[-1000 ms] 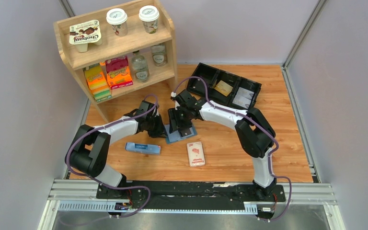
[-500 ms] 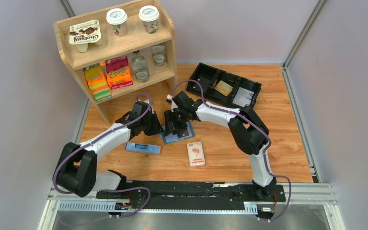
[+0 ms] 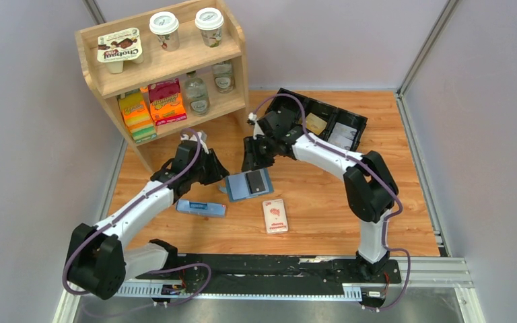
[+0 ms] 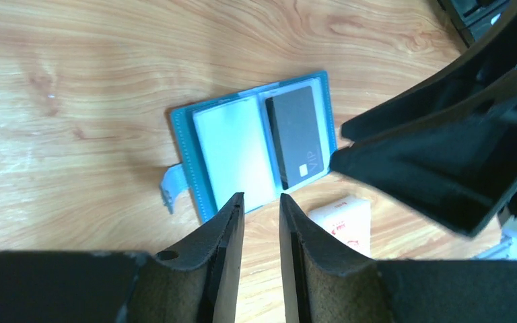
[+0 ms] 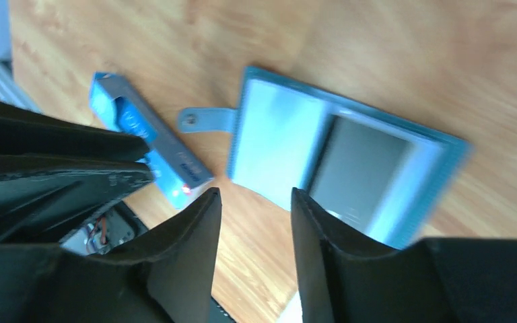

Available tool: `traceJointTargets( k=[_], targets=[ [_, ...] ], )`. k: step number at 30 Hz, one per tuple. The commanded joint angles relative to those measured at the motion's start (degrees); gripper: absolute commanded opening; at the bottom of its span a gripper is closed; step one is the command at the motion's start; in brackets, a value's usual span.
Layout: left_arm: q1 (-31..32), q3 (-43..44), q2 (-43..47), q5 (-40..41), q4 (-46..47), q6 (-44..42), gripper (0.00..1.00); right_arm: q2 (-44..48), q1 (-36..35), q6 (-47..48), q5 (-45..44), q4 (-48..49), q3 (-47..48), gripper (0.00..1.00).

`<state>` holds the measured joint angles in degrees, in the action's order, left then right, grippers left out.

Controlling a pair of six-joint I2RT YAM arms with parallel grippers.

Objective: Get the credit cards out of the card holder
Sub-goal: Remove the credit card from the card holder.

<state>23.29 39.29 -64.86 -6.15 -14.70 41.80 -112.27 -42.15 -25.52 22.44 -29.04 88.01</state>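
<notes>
Top view: the card holder (image 3: 242,187) is noted open and flat on the tabletop (image 3: 323,202) at frame centre, dark grey card (image 3: 258,180) slotted in its right panel, left fingers (image 3: 219,173) and right fingers (image 3: 249,161) poised apart over its upper edge. Left wrist view: the left fingers (image 4: 225,235) are seen narrowly parted, empty, aimed at the holder's (image 4: 229,145) lower edge, probably to pin it. Right wrist view: the right fingers (image 5: 195,235) are spread wider, empty, likely readied for pinching the card (image 5: 360,171).
</notes>
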Motion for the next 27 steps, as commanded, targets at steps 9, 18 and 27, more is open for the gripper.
traceJointTargets(
  k=[9,18,27],
  targets=[
    [0.4,5.6,-17.8,-14.5,13.7,7.5,0.42,2.5,6.2,0.6,-4.8,8.6,-12.2,0.21],
    [0.5,6.2,-26.1,-16.1,17.1,8.3,0.43,-0.6,6.8,0.3,-3.8,12.1,-14.3,0.13],
    [0.5,2.6,-29.6,-17.6,22.1,10.7,0.44,-2.7,6.9,-0.4,-1.4,14.5,-19.0,0.09]
  ],
)
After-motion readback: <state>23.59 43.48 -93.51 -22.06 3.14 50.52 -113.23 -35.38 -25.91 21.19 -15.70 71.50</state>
